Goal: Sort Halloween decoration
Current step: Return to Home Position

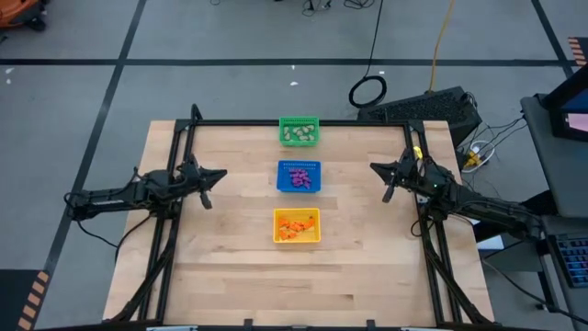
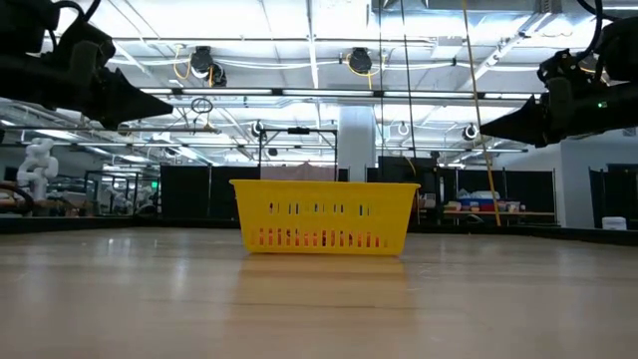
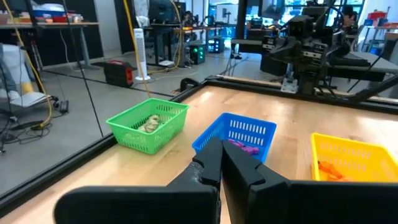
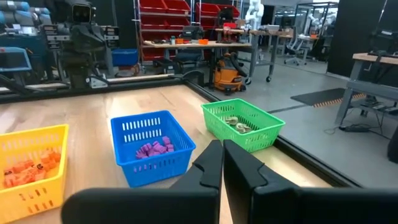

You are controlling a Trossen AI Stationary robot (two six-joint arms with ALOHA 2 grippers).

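Three small baskets stand in a row down the table's middle. The green basket [image 1: 299, 131] at the far side holds pale trinkets [image 3: 149, 124]. The blue basket [image 1: 299, 176] in the middle holds purple trinkets [image 4: 155, 149]. The yellow basket [image 1: 297, 226] nearest holds orange trinkets [image 4: 25, 171]. My left gripper [image 1: 223, 174] hovers shut above the table's left side, pointing toward the blue basket. My right gripper [image 1: 373, 166] hovers shut above the right side, pointing the same way from the other side. Neither touches anything.
A black frame [image 1: 303, 122] runs along the table's far edge and both sides. Bare wood lies between each gripper and the baskets, and across the near half of the table [image 1: 294, 285]. A coiled cable [image 1: 367, 91] lies on the floor beyond.
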